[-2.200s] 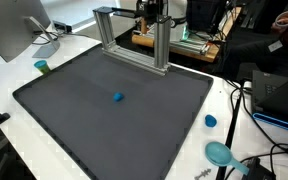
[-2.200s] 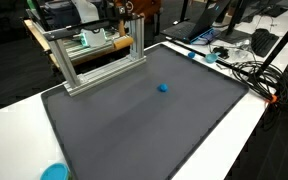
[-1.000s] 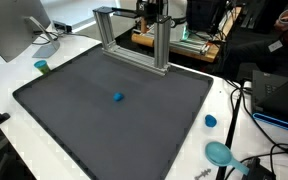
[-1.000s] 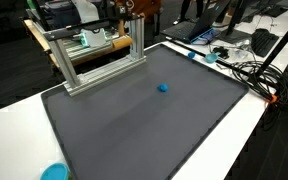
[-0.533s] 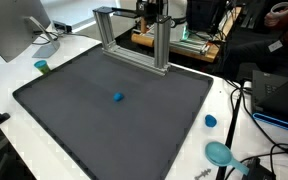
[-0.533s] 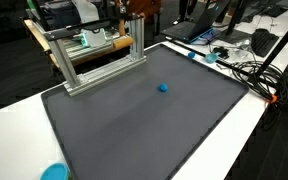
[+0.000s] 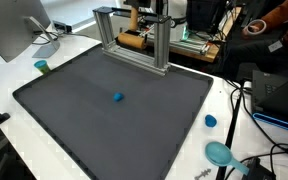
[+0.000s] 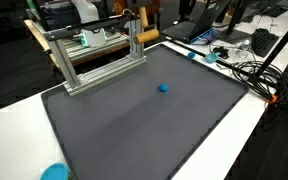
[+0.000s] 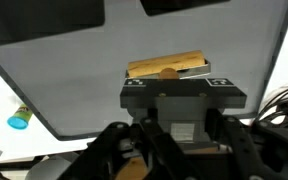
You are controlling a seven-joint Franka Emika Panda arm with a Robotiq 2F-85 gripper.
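My gripper [image 7: 142, 20] hangs at the back of the table, just behind the aluminium frame [image 7: 162, 50]; in the other exterior view it [image 8: 134, 14] is at the frame's top bar [image 8: 89, 38]. A light wooden block [image 7: 132, 40] shows right under it and lies level beside the frame post [image 8: 140, 30]. In the wrist view the dark fingers [image 9: 119, 150] fill the bottom, with wood colour between them and a wooden block [image 9: 169, 68] beyond. The jaws grip the wood. A small blue ball [image 7: 118, 97] lies on the dark mat [image 7: 74, 125], far from the gripper.
A green cup [image 7: 42, 67] stands left of the mat, and a blue cap [image 7: 211, 121] and a teal scoop [image 7: 220, 153] lie to its right. A monitor [image 7: 9, 30] stands at the far left. Cables [image 8: 254, 70] run along the table edge. People sit behind the table.
The arm was still, then shifted along the back of the frame in the last half second. The wooden block now shows plainly beside the frame post. The ball has not moved.
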